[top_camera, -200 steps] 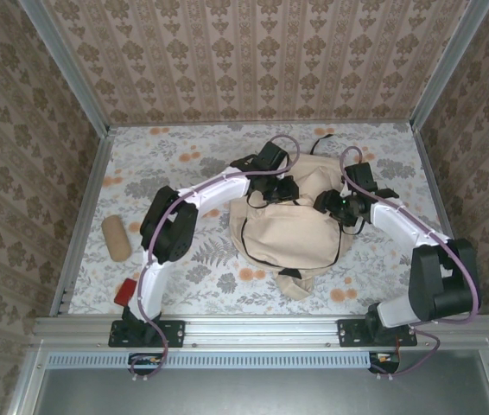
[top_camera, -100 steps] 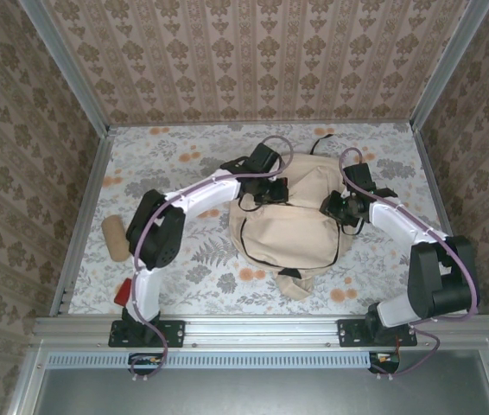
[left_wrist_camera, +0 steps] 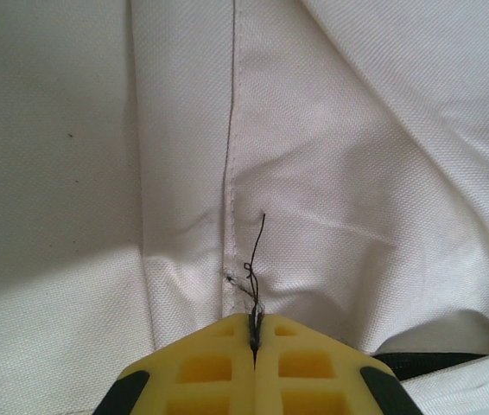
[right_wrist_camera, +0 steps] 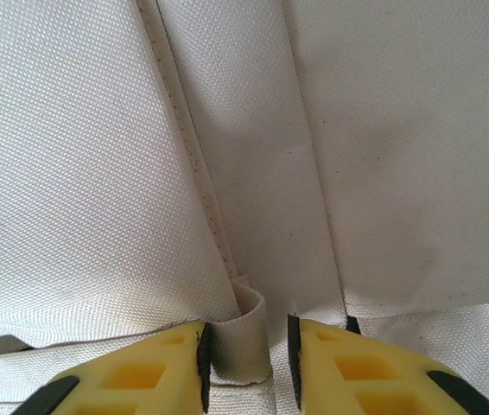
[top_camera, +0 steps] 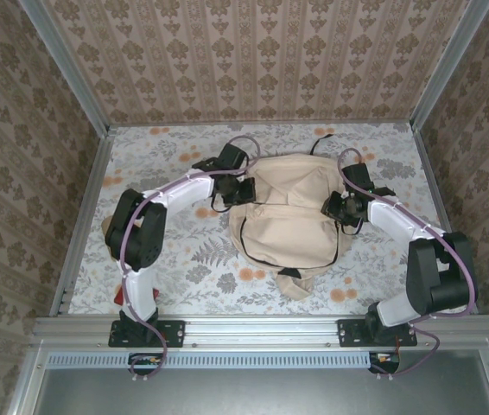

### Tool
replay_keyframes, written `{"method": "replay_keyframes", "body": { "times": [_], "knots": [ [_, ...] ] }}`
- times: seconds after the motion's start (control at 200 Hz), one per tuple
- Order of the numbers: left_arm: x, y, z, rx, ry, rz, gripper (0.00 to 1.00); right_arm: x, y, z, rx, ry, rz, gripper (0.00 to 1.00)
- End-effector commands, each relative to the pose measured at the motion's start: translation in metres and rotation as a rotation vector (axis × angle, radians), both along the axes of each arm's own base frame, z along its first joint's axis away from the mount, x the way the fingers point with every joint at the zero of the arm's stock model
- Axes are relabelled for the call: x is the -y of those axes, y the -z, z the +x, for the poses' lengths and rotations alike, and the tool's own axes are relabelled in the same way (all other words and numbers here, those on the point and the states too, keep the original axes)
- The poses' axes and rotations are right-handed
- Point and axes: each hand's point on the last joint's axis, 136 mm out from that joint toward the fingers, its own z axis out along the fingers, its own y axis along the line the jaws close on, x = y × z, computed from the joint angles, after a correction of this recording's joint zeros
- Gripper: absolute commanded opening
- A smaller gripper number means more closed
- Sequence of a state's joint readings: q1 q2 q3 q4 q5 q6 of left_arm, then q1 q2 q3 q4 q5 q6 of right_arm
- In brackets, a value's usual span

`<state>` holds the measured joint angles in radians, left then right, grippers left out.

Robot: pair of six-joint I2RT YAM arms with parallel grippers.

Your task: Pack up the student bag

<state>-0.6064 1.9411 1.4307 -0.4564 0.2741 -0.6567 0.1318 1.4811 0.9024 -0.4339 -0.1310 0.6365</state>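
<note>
Inside wallpapered walls, on the floral tabletop (top_camera: pixel 193 277), the left gripper (left_wrist_camera: pixel 254 324) is clenching a thin black thread (left_wrist_camera: pixel 258 251) at a seam of the large cream woven-fabric backpack (top_camera: pixel 292 212). The right gripper (right_wrist_camera: pixel 247 333) is straddling a folded cream strap (right_wrist_camera: pixel 243 346); I cannot tell whether it is pinching. The slumped backpack is lying mid-tabletop, with bare surface showing along its near edge.

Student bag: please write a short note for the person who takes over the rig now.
Left gripper: jaws shut on a thin dark thread at a seam of the student bag.
Right gripper: jaws partly open around a fabric fold on the bag's right side, grip uncertain.
Bag: lies in the middle of the table, between both arms.
Done: both grippers are at the bag.
To do: no opening shows yet; open it and pack.
</note>
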Motion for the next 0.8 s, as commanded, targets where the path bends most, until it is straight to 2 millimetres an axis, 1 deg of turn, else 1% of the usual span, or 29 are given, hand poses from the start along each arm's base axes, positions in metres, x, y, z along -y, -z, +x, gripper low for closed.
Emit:
{"method": "replay_keyframes", "body": {
  "times": [0.0,0.085,0.15,0.205,0.25,0.26,0.27,0.345,0.43,0.46,0.47,0.48,0.555,0.64,0.65,0.67,0.795],
  "knots": [
    [-0.035,-0.005,0.017,0.046,-0.059,0.062,0.02,0.011,-0.003,-0.008,-0.026,0.028,-0.043,0.35],
    [-0.035,-0.005,0.018,0.036,-0.057,0.062,0.17,0.006,-0.009,-0.007,-0.014,0.006,-0.024,0.4],
    [-0.037,-0.007,0.018,0.03,-0.056,0.064,0.34,0.003,-0.017,-0.007,0.005,-0.012,-0.01,0.46],
    [-0.041,-0.012,0.017,0.035,-0.061,0.067,0.46,0.0,-0.026,-0.007,0.03,-0.028,-0.002,0.52],
    [-0.047,-0.017,0.017,0.039,-0.07,0.077,0.56,-0.001,-0.029,-0.008,0.034,-0.039,-0.001,0.59],
    [-0.049,-0.018,0.016,0.039,-0.074,0.079,0.57,-0.002,-0.037,-0.008,0.059,-0.041,0.001,0.61],
    [-0.051,-0.019,0.016,0.039,-0.077,0.084,0.59,-0.002,-0.04,-0.008,0.07,-0.044,0.002,0.62],
    [-0.071,-0.027,0.012,0.043,-0.106,0.123,0.66,-0.006,-0.053,-0.01,0.109,-0.072,0.003,0.73],
    [-0.1,-0.03,0.003,0.037,-0.138,0.173,0.73,-0.012,-0.063,-0.013,0.148,-0.122,-0.009,0.84],
    [-0.107,-0.03,-0.004,0.028,-0.136,0.19,0.75,-0.015,-0.065,-0.015,0.159,-0.142,-0.017,0.87],
    [-0.118,-0.03,-0.002,0.023,-0.16,0.196,0.76,-0.016,-0.066,-0.015,0.161,-0.147,-0.02,0.88],
    [-0.124,-0.03,-0.003,0.02,-0.171,0.205,0.77,-0.016,-0.066,-0.015,0.164,-0.151,-0.025,0.89],
    [-0.16,-0.027,-0.014,0.003,-0.229,0.27,0.85,-0.022,-0.069,-0.018,0.176,-0.18,-0.038,0.94],
    [-0.203,-0.024,-0.029,-0.022,-0.305,0.33,0.93,-0.03,-0.071,-0.019,0.184,-0.206,-0.041,0.98],
    [-0.208,-0.024,-0.031,-0.025,-0.315,0.336,0.94,-0.03,-0.068,-0.023,0.165,-0.209,-0.044,0.98],
    [-0.218,-0.022,-0.035,-0.035,-0.336,0.347,0.96,-0.031,-0.068,-0.024,0.158,-0.215,-0.045,0.99],
    [-0.28,-0.016,-0.057,-0.087,-0.504,0.378,0.99,-0.042,-0.07,-0.027,0.161,-0.242,-0.053,0.99]
  ]
}}
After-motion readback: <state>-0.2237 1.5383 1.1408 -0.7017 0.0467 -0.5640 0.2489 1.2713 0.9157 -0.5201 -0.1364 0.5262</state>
